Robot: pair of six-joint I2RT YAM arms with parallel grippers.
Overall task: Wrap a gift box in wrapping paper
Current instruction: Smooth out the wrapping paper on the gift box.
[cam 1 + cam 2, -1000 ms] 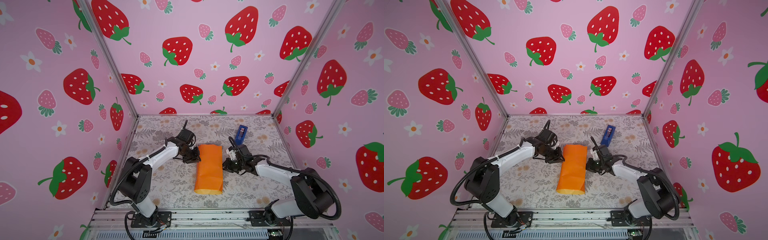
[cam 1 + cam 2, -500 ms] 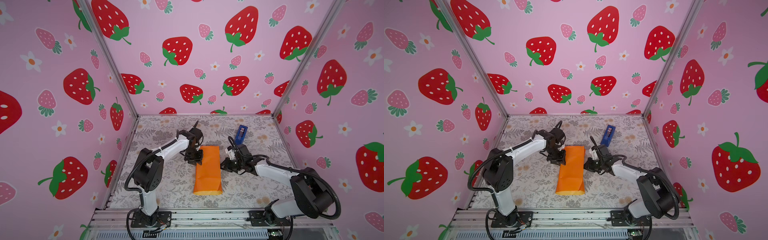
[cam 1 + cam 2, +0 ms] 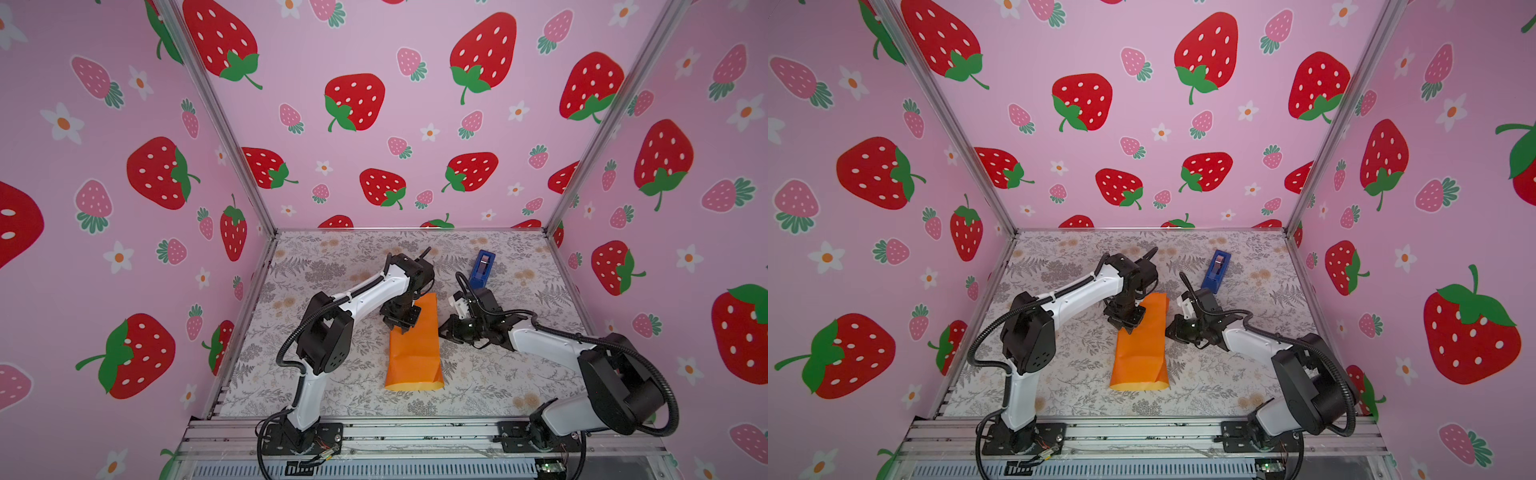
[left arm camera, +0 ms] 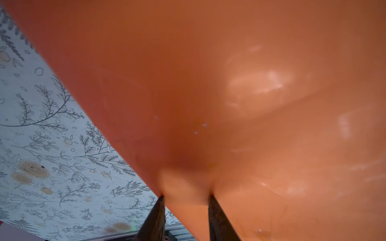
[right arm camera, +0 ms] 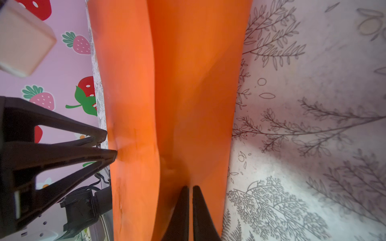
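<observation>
**Folded wrapping paper flanked by both arms, mid-counter**

6 o'clock, near edge: both arm bases sit on the metal rail. The left arm [image 3: 365,297] reaches in from 7 o'clock, the right arm [image 3: 540,345] from 5 o'clock.

Centre of the counter [image 3: 353,390]: the wrapping paper [image 3: 415,353] [image 3: 1140,353] lies folded over into a long flat sleeve, glossy orange outward, with its long axis running 6 to 12 o'clock. The 6 o'clock end is the wider one. The far end leans slightly toward 1 o'clock.

Sleeve, 9 o'clock edge, far half: the left fingers [image 3: 401,328] [image 3: 1127,326] point down onto it. In the left wrist view the left fingers [image 4: 156,219] stand parted, tips touching the paper [image 4: 229,83], and orange fills the gap. I cannot tell whether a ridge is pinched.

Sleeve, 3 o'clock edge, directly opposite: the right fingers [image 3: 445,330] [image 3: 1171,330]. In the right wrist view the right fingers [image 5: 179,212] are drawn almost together, up against the paper's side [image 5: 188,83].

The gift box is not visible in any view.

1 o'clock, farther back: a blue tape dispenser [image 3: 482,268] [image 3: 1216,270] stands apart from the paper.
</observation>
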